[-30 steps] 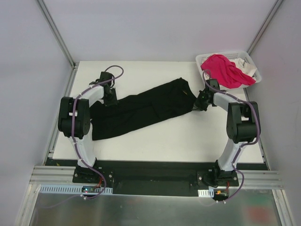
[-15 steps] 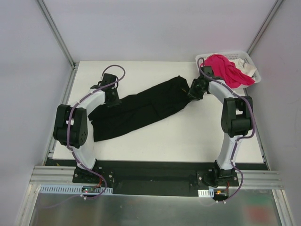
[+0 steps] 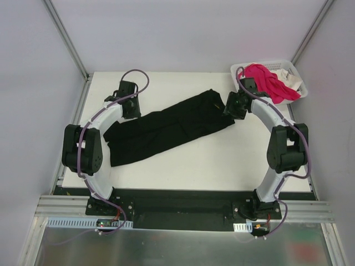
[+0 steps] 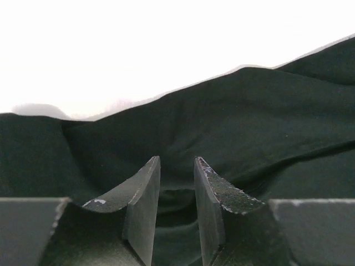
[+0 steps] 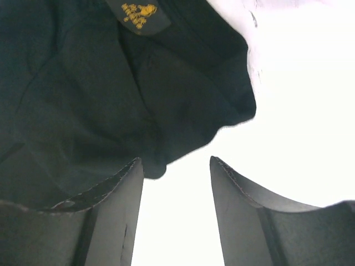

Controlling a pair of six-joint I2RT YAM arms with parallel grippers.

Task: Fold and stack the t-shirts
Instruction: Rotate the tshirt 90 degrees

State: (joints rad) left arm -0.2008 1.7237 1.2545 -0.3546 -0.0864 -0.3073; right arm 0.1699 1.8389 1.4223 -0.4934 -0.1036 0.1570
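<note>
Long black cloth t-shirt (image 3: 166, 126) lies limp on white bench (image 3: 222, 160): light, floppy, best pinched at end corners. Left gripper (image 4: 176, 162) narrowly parted, right gripper (image 5: 175, 162) wide, both empty.

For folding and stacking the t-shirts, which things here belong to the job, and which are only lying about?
Belong: black t-shirt on the table; pink t-shirt and white t-shirt in the basket.
Just there: the basket; the table.
</note>
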